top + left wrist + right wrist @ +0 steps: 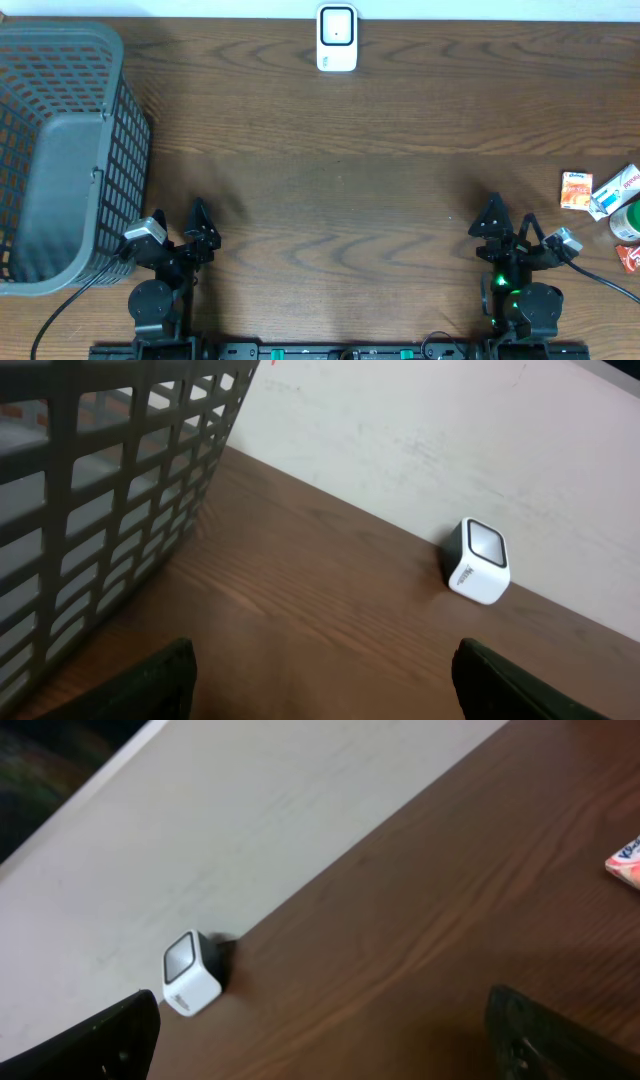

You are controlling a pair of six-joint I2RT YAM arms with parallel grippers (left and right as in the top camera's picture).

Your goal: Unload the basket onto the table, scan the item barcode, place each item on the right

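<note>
Both arms sit at the near edge, the left gripper (200, 228) and right gripper (493, 218) each with jaws spread wide and empty. The items lie at the right edge of the scene, just beyond the right arm: an orange packet (576, 190), a white pack (615, 192) beside it, and others partly cut off. The scanner (337, 38) stands far, centre; a basket (60, 150) fills the left. The orange packet is probably light, thin, slick-wrapped and crushable, and is best pinched across its short sides, faces uncovered. No barcode is discernible.
</note>
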